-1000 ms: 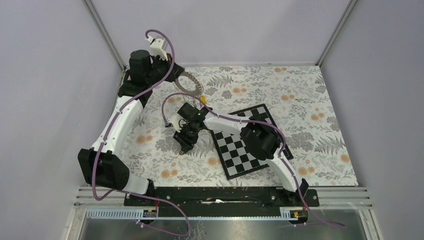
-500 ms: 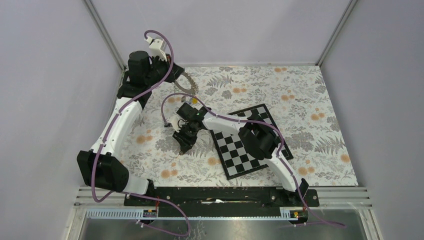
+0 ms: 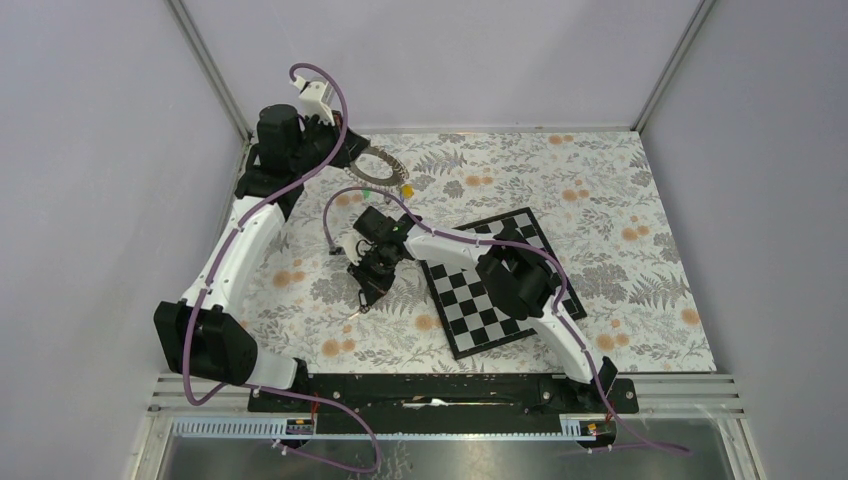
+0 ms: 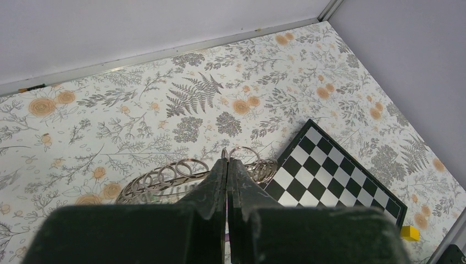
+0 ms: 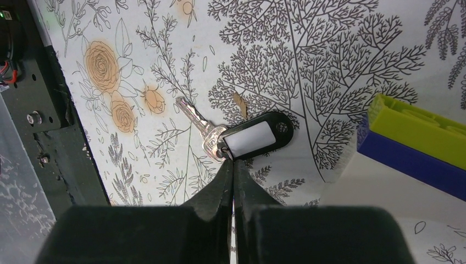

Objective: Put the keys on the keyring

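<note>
The keyring (image 4: 175,171), a grey coil of wire loops, is held above the mat at the back left, and my left gripper (image 4: 227,159) is shut on its rim. From above, the keyring (image 3: 386,172) juts right from the left gripper (image 3: 350,153), with a small yellow piece (image 3: 406,188) at its end. One of the keys, with a black tag (image 5: 258,137) and a metal blade (image 5: 192,119), lies on the floral mat. My right gripper (image 5: 231,160) is shut on the small link between blade and tag. It sits left of the chessboard, right gripper (image 3: 366,292) pointing down.
A chessboard (image 3: 500,290) lies tilted at mid-table under the right arm. A lime and blue wedge (image 5: 416,144) sits just right of the black key. A small yellow block (image 4: 409,232) shows past the board's corner. The enclosure walls stand close behind the left arm.
The right gripper's jaws have closed onto the black key. The left arm has shifted the keyring a little at the back left.
</note>
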Controlling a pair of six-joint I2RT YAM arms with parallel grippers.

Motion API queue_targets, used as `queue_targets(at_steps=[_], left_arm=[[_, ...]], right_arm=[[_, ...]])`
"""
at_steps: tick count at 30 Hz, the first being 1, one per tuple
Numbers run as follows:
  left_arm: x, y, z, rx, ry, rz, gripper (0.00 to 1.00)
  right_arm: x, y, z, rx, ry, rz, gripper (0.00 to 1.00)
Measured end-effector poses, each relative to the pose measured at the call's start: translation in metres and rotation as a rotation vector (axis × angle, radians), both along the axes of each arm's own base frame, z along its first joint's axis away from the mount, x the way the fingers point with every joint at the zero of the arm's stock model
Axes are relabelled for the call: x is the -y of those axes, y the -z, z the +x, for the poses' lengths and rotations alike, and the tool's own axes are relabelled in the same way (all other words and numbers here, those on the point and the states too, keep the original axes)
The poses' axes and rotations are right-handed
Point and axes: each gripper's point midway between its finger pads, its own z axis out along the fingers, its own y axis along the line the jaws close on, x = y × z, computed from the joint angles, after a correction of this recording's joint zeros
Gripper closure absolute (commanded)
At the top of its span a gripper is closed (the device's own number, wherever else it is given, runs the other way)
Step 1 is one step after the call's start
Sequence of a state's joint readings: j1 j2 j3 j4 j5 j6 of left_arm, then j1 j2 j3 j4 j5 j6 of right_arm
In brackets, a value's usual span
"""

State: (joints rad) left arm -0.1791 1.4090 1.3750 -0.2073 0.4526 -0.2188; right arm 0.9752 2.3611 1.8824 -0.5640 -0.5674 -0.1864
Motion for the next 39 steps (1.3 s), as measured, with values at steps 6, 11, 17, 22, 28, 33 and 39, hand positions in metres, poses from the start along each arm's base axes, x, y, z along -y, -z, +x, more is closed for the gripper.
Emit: queue_targets(at_steps=[6,11,17,22,28,33,39], left_arm=[[-0.001,0.001,0.0,-0.001,-0.002,0.0,1.0],[-0.001,0.0,0.0,0.005,0.0,-0.001,1.0],[0.0,0.001,-0.002,0.011,0.005,-0.004,1.0],[0.0,0.002,-0.003,0.008,0.009,-0.007,1.0],[0.0,0.003,-0.004,0.011,0.01,-0.012,1.0],[0.0,0.002,-0.005,0.013,0.01,-0.012,1.0],[0.0,-0.001,-0.005,0.021,0.01,-0.014,1.0]], right_arm=[[0.001,0.0,0.001,0.007,0.005,-0.006,1.0],[0.022,-0.007,0.002,0.072,0.015,-0.047,1.0],[0.053,-0.03,0.009,0.221,0.017,-0.08,1.0],[0.07,-0.029,0.013,0.286,0.015,-0.114,1.0],[0.086,-0.012,0.011,0.297,0.008,-0.173,1.0],[0.085,-0.011,0.011,0.301,0.008,-0.17,1.0],[0.085,-0.011,0.01,0.295,0.006,-0.169,0.97]])
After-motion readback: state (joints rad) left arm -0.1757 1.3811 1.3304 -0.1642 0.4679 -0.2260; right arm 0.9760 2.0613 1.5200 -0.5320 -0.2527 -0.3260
